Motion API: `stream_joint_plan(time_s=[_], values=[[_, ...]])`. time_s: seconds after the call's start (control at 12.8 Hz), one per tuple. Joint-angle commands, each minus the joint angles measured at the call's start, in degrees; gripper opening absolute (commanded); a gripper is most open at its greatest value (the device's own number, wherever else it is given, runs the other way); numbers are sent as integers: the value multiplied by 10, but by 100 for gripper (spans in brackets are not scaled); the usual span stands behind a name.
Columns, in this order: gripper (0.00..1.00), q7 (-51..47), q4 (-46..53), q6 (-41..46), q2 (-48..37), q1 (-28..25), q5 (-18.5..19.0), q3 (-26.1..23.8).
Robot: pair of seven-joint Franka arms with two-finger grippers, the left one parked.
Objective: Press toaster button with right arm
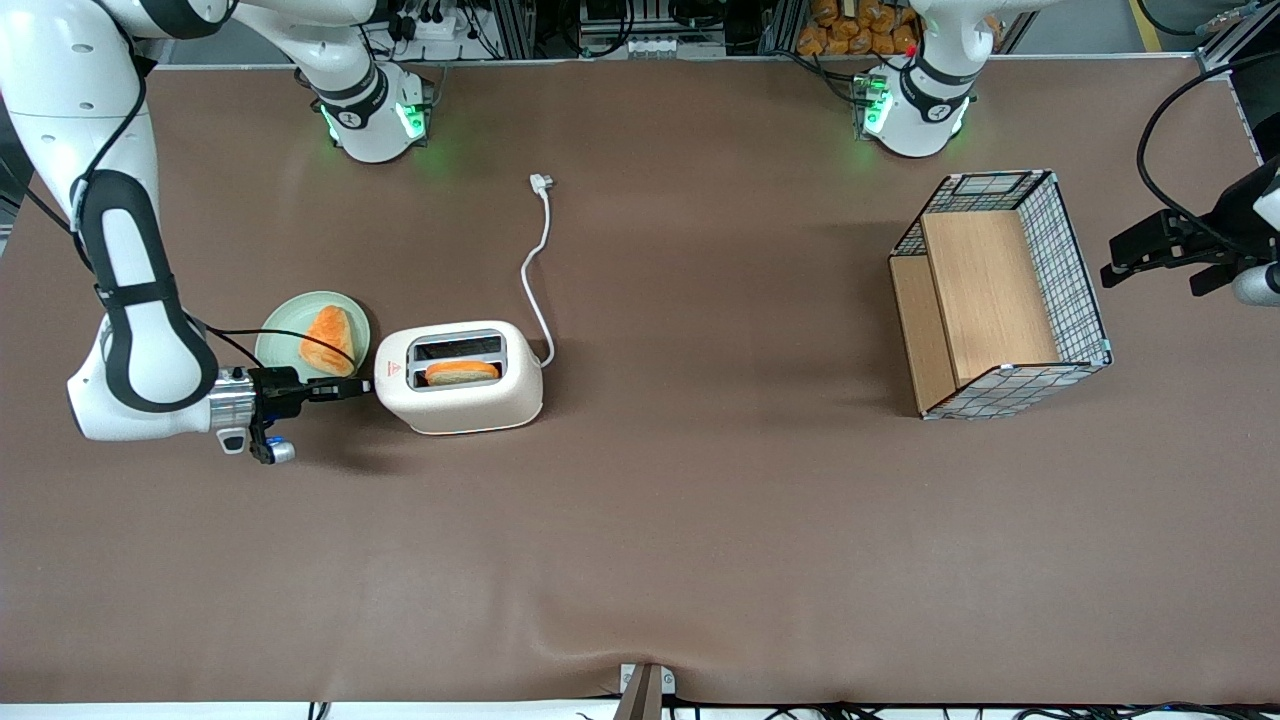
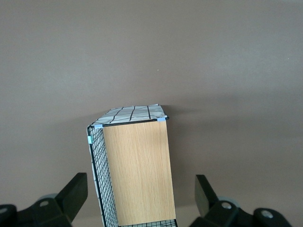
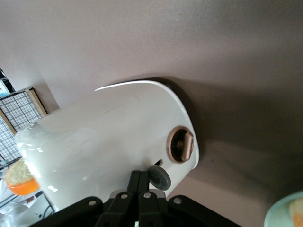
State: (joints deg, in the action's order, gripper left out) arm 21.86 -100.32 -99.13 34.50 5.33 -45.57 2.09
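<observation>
The cream-white toaster (image 1: pixel 470 400) stands on the brown table with a slice of toast (image 1: pixel 462 372) in the slot nearer the front camera. My right arm's gripper (image 1: pixel 362 388) is level with the toaster's narrow end and its tips reach that end. In the right wrist view the gripper (image 3: pixel 140 173) is shut, the two black fingers pressed together with nothing between them. The toaster button (image 3: pixel 159 178), a small round grey knob, sits directly beside the fingertips, at or almost at contact. A copper-coloured dial (image 3: pixel 181 144) is on the same end, above the knob.
A green plate (image 1: pixel 285 325) holding an orange pastry (image 1: pixel 328 340) lies beside the toaster's narrow end, just above my gripper's fingers. The toaster's white cord (image 1: pixel 540 250) trails toward the arm bases. A wire basket with wooden panels (image 1: pixel 1000 295) stands toward the parked arm's end.
</observation>
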Motion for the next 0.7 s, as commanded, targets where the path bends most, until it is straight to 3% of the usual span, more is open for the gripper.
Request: stream_joint_plan(time_s=[0.0,0.31,0.62], values=[[0,-41,28,32,-12,3,-7,-4],[0,-139,95,102,-34,2,32,0],[17,-252,186,178,-57,0,79,13]])
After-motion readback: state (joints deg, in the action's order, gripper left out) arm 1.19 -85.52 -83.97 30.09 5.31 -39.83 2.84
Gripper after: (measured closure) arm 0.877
